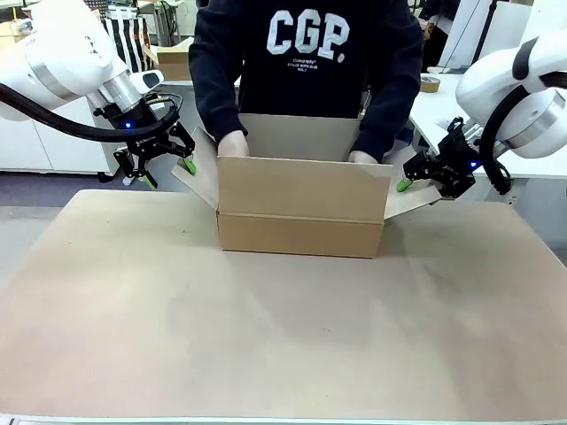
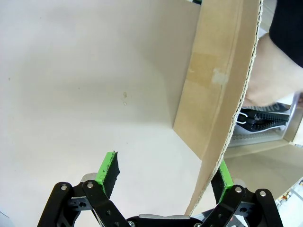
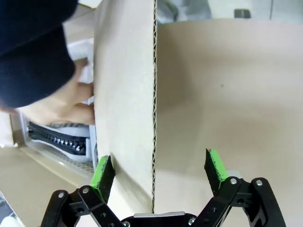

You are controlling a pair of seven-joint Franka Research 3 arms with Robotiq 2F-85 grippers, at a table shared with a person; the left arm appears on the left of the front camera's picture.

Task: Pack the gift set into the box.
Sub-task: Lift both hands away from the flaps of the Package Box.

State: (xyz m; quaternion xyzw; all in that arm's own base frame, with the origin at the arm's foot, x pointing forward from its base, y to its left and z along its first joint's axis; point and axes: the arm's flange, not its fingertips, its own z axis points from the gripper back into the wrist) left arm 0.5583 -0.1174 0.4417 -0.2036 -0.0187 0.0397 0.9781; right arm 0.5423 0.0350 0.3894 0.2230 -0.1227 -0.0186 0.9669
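Fingers astride the box (image 1: 301, 199) flaps (image 1: 202, 168).
My left gripper (image 1: 169, 173) and right gripper (image 1: 421, 186) are each straddling one, fingers wide; a person's hands (image 1: 233, 143) are reaching inside.

**Box contents and fingers mostly out of sight**

In the front view the near wall of the box (image 1: 301, 204) hides its inside. It also hides the fingers of the person's hand at 11 o'clock (image 1: 233, 143) and of the hand at 1 o'clock (image 1: 363, 158). In the left wrist view, a black ribbed object (image 2: 262, 120) at 3 o'clock shows as a sliver between flap and hand, too little to identify. It shows again at 8 o'clock in the right wrist view (image 3: 57, 137), partly covered. One pad (image 2: 222, 177) of the left gripper (image 2: 165, 172) sits partly behind the flap's edge.
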